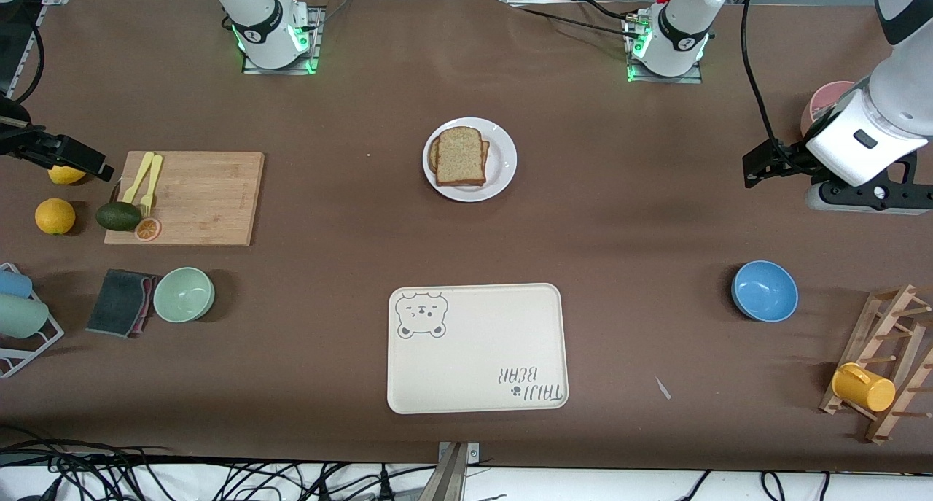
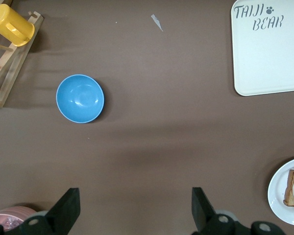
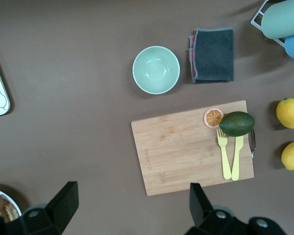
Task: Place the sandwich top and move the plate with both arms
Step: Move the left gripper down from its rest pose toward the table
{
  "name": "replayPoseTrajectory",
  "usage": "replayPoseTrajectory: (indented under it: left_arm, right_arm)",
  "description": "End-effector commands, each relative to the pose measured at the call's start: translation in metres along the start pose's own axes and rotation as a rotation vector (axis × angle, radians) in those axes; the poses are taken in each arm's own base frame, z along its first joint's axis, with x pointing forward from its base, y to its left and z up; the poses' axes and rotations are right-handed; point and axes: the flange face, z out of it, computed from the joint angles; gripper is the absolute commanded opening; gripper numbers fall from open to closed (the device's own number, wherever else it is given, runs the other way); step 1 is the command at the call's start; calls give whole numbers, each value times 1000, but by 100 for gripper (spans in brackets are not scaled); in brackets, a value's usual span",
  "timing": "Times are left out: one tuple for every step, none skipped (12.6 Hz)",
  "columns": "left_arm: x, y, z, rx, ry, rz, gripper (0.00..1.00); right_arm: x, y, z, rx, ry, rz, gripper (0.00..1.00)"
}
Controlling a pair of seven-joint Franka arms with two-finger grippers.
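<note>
The white plate (image 1: 503,174) sits mid-table, between the two arm bases and the tray. On it lies the sandwich top (image 1: 461,156), a speckled tan slice resting on another slice whose edge pokes out beside it. My left gripper (image 1: 754,168) hangs open and empty over the left arm's end of the table, well away from the plate. In the left wrist view that gripper (image 2: 135,196) has only bare table under it, and the plate (image 2: 277,193) shows at the edge. My right gripper (image 1: 87,164) is open and empty by the lemons. In its wrist view it (image 3: 132,191) is beside the cutting board.
A cream bear-print tray (image 1: 477,348) lies nearer the camera than the plate. A blue bowl (image 1: 764,290), a wooden rack with a yellow mug (image 1: 864,386) and a pink bowl (image 1: 824,103) stand at the left arm's end. A cutting board (image 1: 197,195), green bowl (image 1: 184,294), cloth and lemons lie at the right arm's end.
</note>
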Motion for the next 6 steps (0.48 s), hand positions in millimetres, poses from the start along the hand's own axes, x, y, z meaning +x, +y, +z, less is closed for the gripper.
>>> replayPoseTrajectory:
  left_arm:
    - [5, -1, -6, 24, 11, -7, 100]
    - [5, 1, -5, 17, 8, -5, 100]
    - [6, 2, -3, 14, 7, -4, 100]
    - [6, 2, -4, 13, 8, -4, 100]
    - [6, 3, -4, 12, 8, -4, 100]
    - [6, 5, -4, -2, 7, -12, 100]
  right_arm:
    - [0, -3, -6, 6, 6, 8, 100]
    - [1, -3, -6, 7, 9, 10, 100]
    - [1, -4, -8, 8, 16, 8, 100]
    - [1, -7, -8, 9, 24, 2, 100]
    - [1, -8, -9, 13, 29, 2, 100]
    - [1, -7, -9, 10, 30, 2, 100]
